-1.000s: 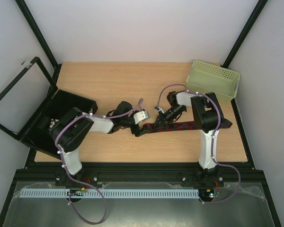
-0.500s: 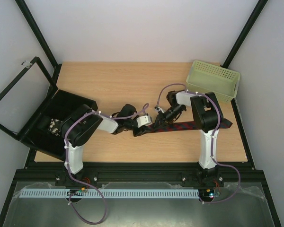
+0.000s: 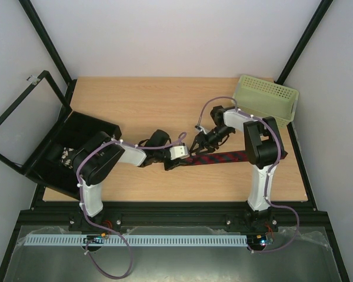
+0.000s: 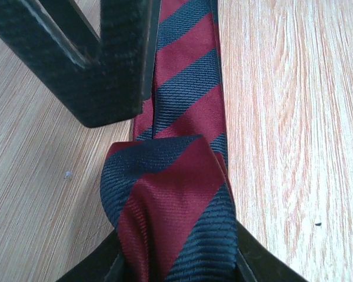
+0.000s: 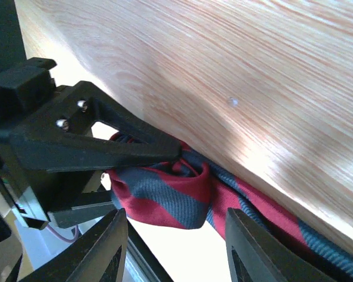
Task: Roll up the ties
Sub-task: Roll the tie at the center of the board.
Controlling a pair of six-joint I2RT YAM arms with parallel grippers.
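One tie (image 3: 220, 157), table (image 3: 135, 100) centre, rolled end tight in left gripper (image 3: 170, 163), right gripper (image 3: 193, 151) agape beside.

One tie (image 3: 217, 158) in play: dark red with navy diagonal stripes, a fine ribbed weave. It lies flat on the table (image 3: 135, 106), right of centre and toward the near edge, running straight from left to right. Its left end is curled over on itself into a small, loose roll (barely one turn, going by the wrist views), sitting on the flat stretch.
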